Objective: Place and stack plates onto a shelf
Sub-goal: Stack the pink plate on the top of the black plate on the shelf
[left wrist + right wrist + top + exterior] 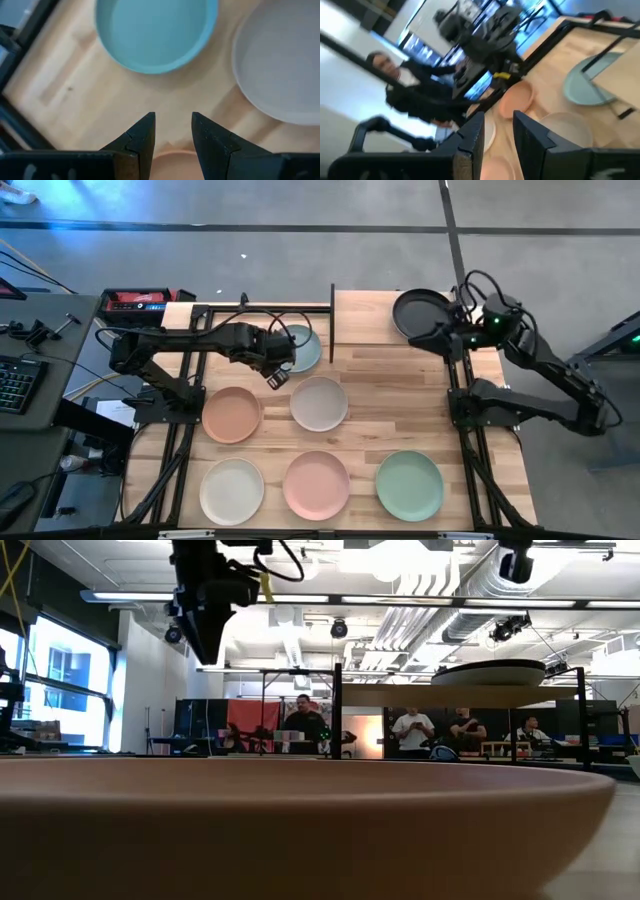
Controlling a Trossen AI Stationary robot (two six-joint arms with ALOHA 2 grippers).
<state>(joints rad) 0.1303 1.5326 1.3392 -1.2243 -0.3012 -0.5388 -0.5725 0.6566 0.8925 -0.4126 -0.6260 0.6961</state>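
Observation:
A black plate (420, 312) rests by its base on the shelf (365, 315) at the table's far side; the low view shows the black plate (488, 672) on the board (450, 695). On the table lie a light blue plate (302, 348), a terracotta plate (232, 415), a beige-grey plate (319, 403), a cream plate (231, 491), a pink plate (316, 485) and a mint green plate (409, 485). My left gripper (173, 122) hangs open, pointing down, between the light blue plate (155, 30) and the terracotta plate (175, 162). My right gripper (498, 120) is open and holds nothing, beside the shelf's right end (447, 340).
Thin black posts (331, 320) carry the shelf. Black frame rails (185, 430) run along the table's left and right sides. A plate rim (300, 830) fills the low view's foreground. People stand in the room beyond the table.

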